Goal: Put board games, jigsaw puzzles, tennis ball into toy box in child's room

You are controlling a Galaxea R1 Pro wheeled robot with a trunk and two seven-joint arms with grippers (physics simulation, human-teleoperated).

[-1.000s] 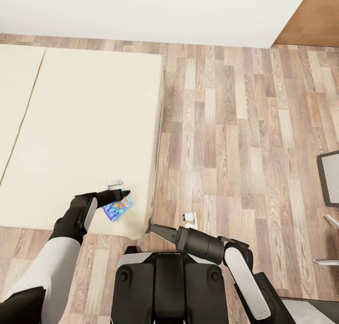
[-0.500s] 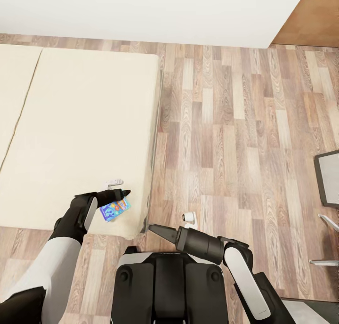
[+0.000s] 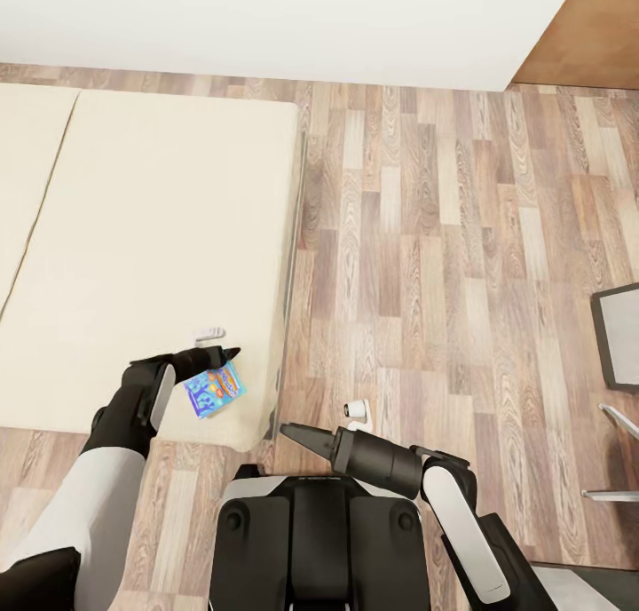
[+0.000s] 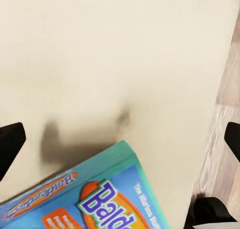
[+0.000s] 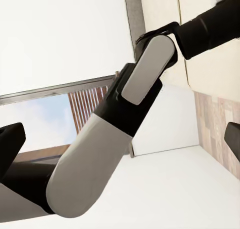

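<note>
Risk of a slip: my left gripper (image 3: 217,353), fingers spread wide and empty, hangs over the thin flat blue board game box (image 3: 214,390) near the beige bed's (image 3: 160,238) corner; a nudge could push it onto the wood-plank floor (image 3: 426,238).

Bare bed (image 3: 151,220) beyond board game (image 3: 214,389)

You're in a home bedroom.
Under your left gripper (image 3: 224,353) lies a beige two-section bed (image 3: 151,238); wood-plank floor (image 3: 426,265) runs off to its right, white wall (image 3: 266,20) beyond.
</note>
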